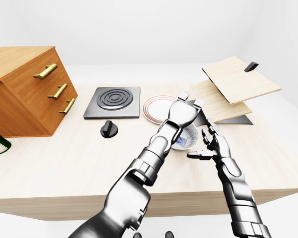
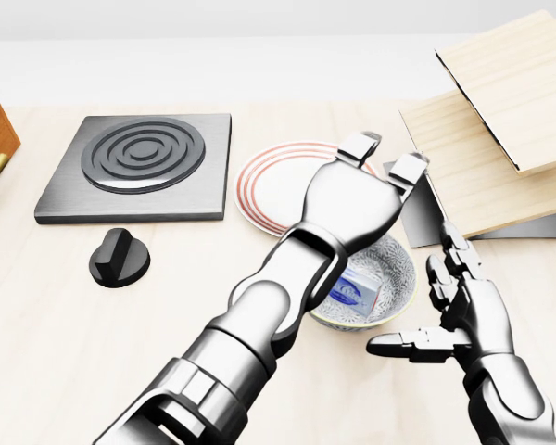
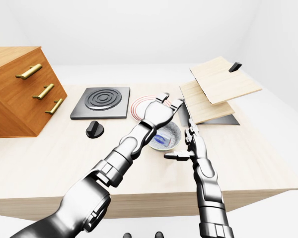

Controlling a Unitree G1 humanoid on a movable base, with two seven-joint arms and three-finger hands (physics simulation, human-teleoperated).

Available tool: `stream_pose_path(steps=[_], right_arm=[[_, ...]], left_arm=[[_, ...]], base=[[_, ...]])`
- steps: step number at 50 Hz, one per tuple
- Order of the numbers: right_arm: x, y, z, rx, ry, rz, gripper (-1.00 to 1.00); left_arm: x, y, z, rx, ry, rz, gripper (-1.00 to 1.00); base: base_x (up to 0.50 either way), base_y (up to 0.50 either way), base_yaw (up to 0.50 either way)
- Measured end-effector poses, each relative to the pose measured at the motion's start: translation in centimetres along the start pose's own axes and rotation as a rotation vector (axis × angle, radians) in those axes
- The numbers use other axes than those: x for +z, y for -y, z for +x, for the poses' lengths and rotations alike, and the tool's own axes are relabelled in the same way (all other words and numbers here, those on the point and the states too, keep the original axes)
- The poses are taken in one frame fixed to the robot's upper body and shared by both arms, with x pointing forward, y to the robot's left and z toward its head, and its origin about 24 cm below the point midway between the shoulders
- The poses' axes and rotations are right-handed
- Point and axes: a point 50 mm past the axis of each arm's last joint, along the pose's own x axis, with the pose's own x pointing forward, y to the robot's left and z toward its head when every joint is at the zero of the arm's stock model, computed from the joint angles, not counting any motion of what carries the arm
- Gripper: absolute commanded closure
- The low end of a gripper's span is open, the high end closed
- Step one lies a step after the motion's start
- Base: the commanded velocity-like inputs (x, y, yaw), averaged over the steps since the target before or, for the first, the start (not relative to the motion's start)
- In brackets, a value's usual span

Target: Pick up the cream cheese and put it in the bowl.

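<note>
- Left hand (image 2: 357, 199): poised above the bowl, fingers spread wide and holding nothing.
- Right hand (image 2: 463, 311): just beside the bowl on its right in the head view, fingers loose, thumb out toward the rim, grasping nothing.
- Cream cheese (image 2: 355, 289): a small white and blue packet lying inside the bowl, clear of both hands.
- Bowl (image 2: 400, 274): patterned, standing on the table (image 2: 56, 315) directly under the left hand.
- Plate (image 2: 276, 185): red-ringed, just above the bowl in the head view.
- Hob (image 2: 139, 167) and its black knob (image 2: 119, 258): well to the left.
- Wooden boards (image 2: 500, 120): stacked at the right.
- Drawer chest (image 1: 25, 89): far left in the left-eye view.
- Progress: the placing looks done; what seems left is drawing the arms away.
</note>
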Motion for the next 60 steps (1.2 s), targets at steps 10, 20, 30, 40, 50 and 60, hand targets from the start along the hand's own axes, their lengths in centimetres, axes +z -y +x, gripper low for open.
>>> stream_pose_path(steps=[10, 20, 30, 40, 50, 60], right_arm=[[-0.2, 0.0, 0.0, 0.001, -0.009, 0.0, -1.0], [-0.2, -0.1, 0.1, 0.002, -0.011, -0.001, -1.0], [1.1, -0.5, -0.4, 0.008, 0.053, -0.023, -1.0], [4.0, -1.4, -0.9, 0.022, 0.182, -0.046, -1.0], [6.9, -2.7, -1.5, 0.029, 0.312, -0.07, -1.0], [9.9, -4.3, -3.3, 0.042, 0.463, -0.103, -1.0]], left_arm=[[-0.3, -0.4, 0.0, 0.021, -0.009, 0.012, -1.0], [-0.6, -0.5, 0.0, 0.028, -0.013, 0.008, -1.0], [-2.2, -1.3, -1.0, 0.074, -0.059, -0.182, -1.0], [-5.6, -3.7, -5.6, 0.209, -0.132, -0.592, -1.0], [-9.1, -5.6, -13.1, 0.423, -0.149, -0.925, -1.0], [-9.4, -6.9, -19.3, 0.572, -0.026, -1.128, -1.0]], base=[[0.0, 0.0, 0.0], [0.0, 0.0, 0.0], [0.0, 0.0, 0.0], [0.0, 0.0, 0.0], [0.0, 0.0, 0.0], [0.0, 0.0, 0.0]])
